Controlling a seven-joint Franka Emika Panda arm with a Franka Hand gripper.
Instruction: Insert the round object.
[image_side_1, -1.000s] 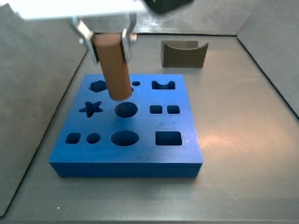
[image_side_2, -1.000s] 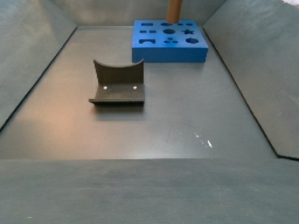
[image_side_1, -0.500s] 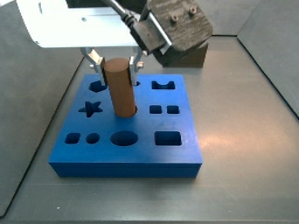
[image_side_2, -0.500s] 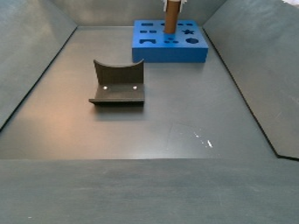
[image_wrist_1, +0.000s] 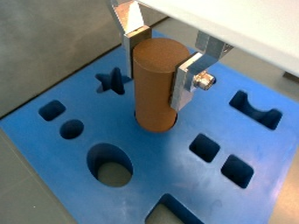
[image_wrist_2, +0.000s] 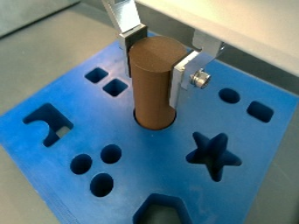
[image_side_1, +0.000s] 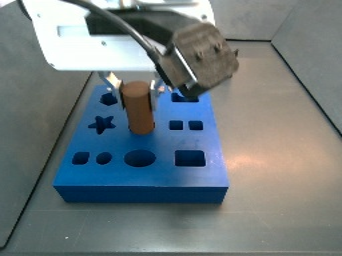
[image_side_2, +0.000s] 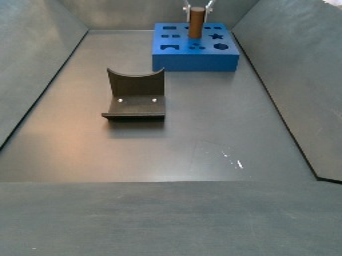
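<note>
We find the gripper (image_wrist_1: 162, 54) over the blue block (image_wrist_1: 222, 188), fingers (image_wrist_2: 187, 77) clamping the upright peg (image_wrist_2: 153, 83). Wrist views show its foot apparently entering a round hole; only a side view shows the notched block (image_side_2: 134, 96) on the desk (image_side_2: 201, 150).

gripper (image_wrist_1: 162, 54) body cut by frame edge in both wrist views | brown-orange wooden cylindrical peg (image_wrist_2: 155, 83) lower end hidden in blue block (image_wrist_2: 70, 105) round hole | insertion depth unclear

Pincer (image_wrist_1: 162, 54) low over block, pointing down, fingers clamped on peg.
</note>
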